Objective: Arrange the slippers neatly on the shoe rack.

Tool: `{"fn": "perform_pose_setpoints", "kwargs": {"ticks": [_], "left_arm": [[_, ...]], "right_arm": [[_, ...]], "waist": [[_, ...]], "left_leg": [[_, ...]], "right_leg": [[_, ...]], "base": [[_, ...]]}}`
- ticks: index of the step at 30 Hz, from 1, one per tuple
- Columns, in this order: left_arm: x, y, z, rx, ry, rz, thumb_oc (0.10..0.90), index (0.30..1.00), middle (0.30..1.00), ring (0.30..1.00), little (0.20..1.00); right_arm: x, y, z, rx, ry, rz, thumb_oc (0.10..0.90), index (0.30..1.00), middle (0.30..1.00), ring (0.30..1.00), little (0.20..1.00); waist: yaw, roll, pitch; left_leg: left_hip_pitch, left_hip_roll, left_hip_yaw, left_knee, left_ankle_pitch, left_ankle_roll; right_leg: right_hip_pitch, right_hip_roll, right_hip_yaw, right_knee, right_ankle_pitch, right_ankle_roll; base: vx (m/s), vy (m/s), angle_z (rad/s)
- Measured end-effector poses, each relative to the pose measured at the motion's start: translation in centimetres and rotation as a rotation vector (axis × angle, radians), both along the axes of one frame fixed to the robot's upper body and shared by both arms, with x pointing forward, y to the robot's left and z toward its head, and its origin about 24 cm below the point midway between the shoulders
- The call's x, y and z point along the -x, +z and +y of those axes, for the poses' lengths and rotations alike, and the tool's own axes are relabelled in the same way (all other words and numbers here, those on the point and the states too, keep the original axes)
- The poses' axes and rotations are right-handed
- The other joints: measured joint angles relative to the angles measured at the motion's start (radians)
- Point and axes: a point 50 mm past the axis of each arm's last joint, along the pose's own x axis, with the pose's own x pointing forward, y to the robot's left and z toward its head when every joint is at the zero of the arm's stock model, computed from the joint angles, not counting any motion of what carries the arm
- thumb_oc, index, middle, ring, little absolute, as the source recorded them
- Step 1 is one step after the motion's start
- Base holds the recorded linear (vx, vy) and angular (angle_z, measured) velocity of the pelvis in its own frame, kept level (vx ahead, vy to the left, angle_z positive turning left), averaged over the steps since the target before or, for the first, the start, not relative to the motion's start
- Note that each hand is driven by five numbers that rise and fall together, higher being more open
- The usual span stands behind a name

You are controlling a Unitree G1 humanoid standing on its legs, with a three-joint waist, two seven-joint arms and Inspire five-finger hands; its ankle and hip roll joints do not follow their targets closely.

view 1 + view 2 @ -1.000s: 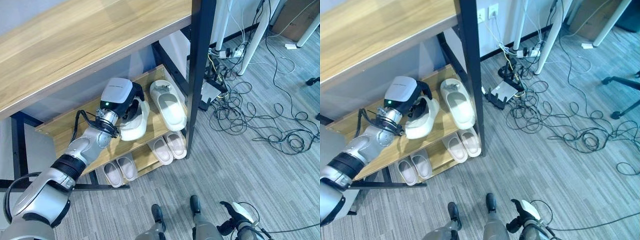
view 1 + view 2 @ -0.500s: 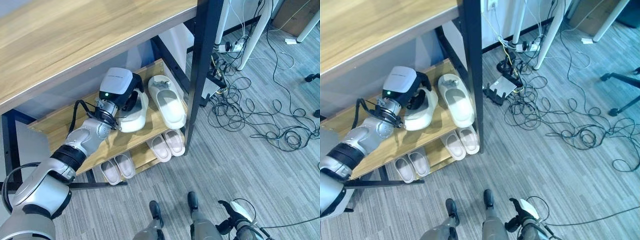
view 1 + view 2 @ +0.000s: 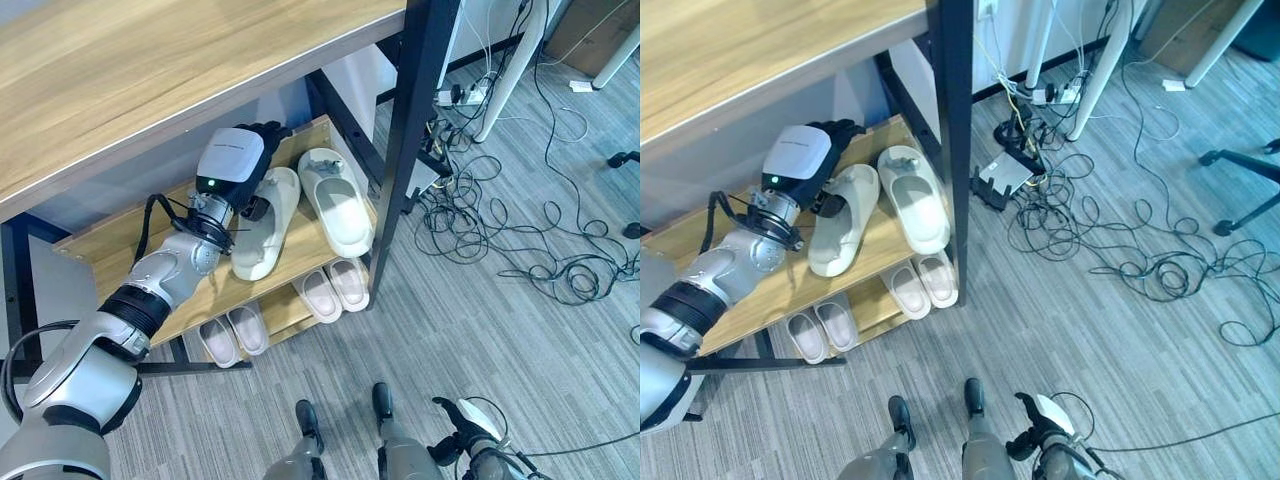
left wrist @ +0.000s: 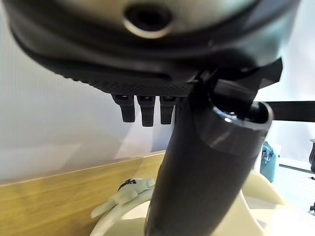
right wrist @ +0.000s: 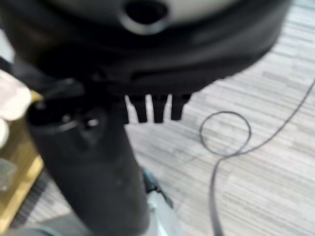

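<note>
1. Left eye view: the left hand (image 3: pixel 262 135) is reaching onto the middle shelf of the wooden shoe rack with a black metal frame (image 3: pixel 110 262), its dark fingers stretched out straight rather than curled, with nothing pinched between them.
2. The fingers are hovering at the far end of the cream-white foam slipper on the left (image 3: pixel 265 222), which is lying flat on the shelf, just to the right of the wrist and partly under the hand.
3. That slipper's long axis is running from far right to near left, so its near end is swinging away from its mate.
4. The matching cream-white slipper on the right (image 3: pixel 336 201) is lying just beside it, close at the far ends and apart at the near ends; its axis is tilting the other way, toward the near right.
5. Two pairs of pale pink slippers (image 3: pixel 337 289) are sitting in a row on the lowest shelf, below.
6. The left hand is by far the nearer one; the right hand (image 3: pixel 478 450) is hanging low over the grey carpet, well away from the rack, with its fingers relaxed in the right wrist view.
7. Squaring the left slipper probably means nudging its near end rightward.
</note>
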Motion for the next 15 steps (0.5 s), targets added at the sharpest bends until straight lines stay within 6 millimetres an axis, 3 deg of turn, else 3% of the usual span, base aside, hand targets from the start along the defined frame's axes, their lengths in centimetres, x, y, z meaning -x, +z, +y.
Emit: {"fn": "perform_pose_setpoints", "kwargs": {"ticks": [6, 9, 15], "left_arm": [[0.6, -0.8, -0.6, 0.030, -0.033, 0.009, 0.800, 0.900, 0.900, 0.900, 0.900], [0.7, -1.7, -2.1, 0.068, -0.066, 0.031, 0.800, 0.900, 0.900, 0.900, 0.900], [1.0, -2.3, -1.7, 0.088, -0.057, 0.043, 0.800, 0.900, 0.900, 0.900, 0.900]], "right_arm": [[-1.0, 0.4, 0.5, 0.006, 0.020, -0.040, 0.800, 0.900, 0.900, 0.900, 0.900], [-1.5, 0.6, 0.8, 0.002, 0.025, -0.059, 0.800, 0.900, 0.900, 0.900, 0.900], [-1.7, 0.6, 0.8, 0.009, 0.025, -0.057, 0.800, 0.900, 0.900, 0.900, 0.900]], "waist": [[0.003, -0.007, 0.001], [0.011, -0.008, 0.001], [0.029, -0.008, 0.000]], "left_leg": [[0.003, 0.002, -0.007, 0.000, 0.000, 0.000], [0.007, 0.001, -0.025, 0.000, 0.001, 0.000], [0.009, 0.000, -0.032, 0.000, 0.002, 0.002]], "right_leg": [[0.006, 0.001, -0.007, 0.000, 0.000, 0.000], [0.017, 0.000, -0.023, 0.000, -0.001, 0.001], [0.023, 0.000, -0.030, 0.000, -0.001, 0.001]], "base": [[-0.01, -0.001, 0.02], [-0.03, -0.004, 0.14], [-0.03, -0.007, 0.03]]}}
